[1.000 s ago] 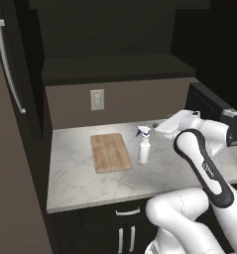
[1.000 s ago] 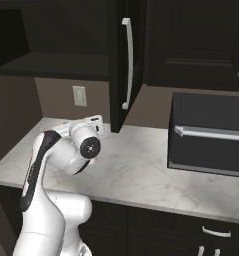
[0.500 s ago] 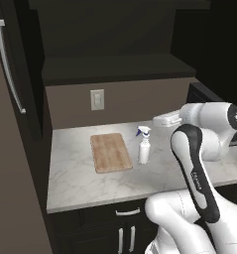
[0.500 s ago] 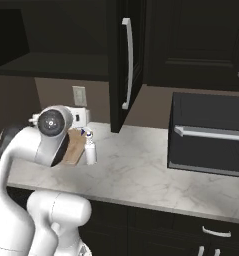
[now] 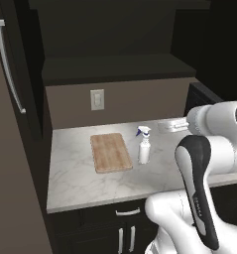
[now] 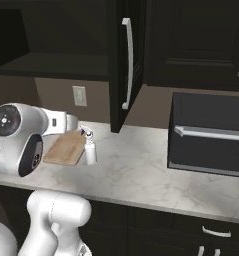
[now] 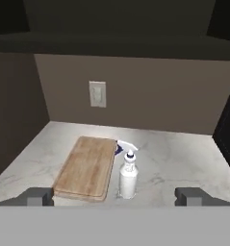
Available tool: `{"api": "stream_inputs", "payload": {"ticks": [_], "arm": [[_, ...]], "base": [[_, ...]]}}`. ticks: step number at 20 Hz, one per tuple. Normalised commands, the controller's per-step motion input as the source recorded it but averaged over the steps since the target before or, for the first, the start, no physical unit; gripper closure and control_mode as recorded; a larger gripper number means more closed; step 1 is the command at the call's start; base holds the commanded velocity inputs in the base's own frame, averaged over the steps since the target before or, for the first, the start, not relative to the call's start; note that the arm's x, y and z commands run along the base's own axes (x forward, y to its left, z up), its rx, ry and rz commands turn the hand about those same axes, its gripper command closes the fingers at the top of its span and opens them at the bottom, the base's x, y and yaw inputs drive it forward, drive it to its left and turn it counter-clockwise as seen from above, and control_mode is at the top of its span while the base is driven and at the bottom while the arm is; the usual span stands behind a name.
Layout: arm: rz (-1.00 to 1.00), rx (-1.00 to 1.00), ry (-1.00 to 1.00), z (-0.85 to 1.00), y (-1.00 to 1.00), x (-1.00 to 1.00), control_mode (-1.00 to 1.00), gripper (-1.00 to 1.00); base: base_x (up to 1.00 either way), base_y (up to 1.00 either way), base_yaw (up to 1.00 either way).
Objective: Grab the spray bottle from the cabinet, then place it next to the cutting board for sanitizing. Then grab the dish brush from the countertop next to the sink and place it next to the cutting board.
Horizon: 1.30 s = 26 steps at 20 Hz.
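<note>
Spray bottle (image 7: 128, 179) set upright at cutting board's (image 7: 86, 166) three o'clock on worktop (image 5: 80, 183); claw (image 7: 114, 196) wide open, empty; dish brush apparently left.

The left base view looked forward and down from behind the arm, which filled its lower right. The right base view faced the same countertop (image 6: 141, 175) from the other side, arm at lower left. The hand view sat nearer and lower. All three shared the cutting board (image 5: 110, 152) and spray bottle (image 7: 128, 178).
</note>
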Motion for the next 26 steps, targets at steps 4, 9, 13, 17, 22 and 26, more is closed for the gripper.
{"api": "stream_inputs", "payload": {"ticks": [4,9,13,17,22,26], "arm": [[-0.12,-0.02,0.00,0.14,0.10,-0.62,-1.00,-1.00],[-0.11,-0.02,0.00,0.23,0.14,-0.72,-1.00,-1.00],[-0.08,-0.01,0.00,0.28,0.06,-0.57,1.00,-1.00],[0.00,0.00,0.00,0.00,0.00,0.00,1.00,-1.00],[0.00,0.00,0.00,0.00,0.00,0.00,1.00,-1.00],[0.00,0.00,0.00,0.00,0.00,0.00,1.00,-1.00]], "base": [[0.00,0.00,0.00],[0.00,0.00,0.00],[-0.14,0.00,-0.03],[-0.71,-0.17,-0.04],[-0.95,-0.54,-0.05],[-0.36,-0.63,-0.61]]}}
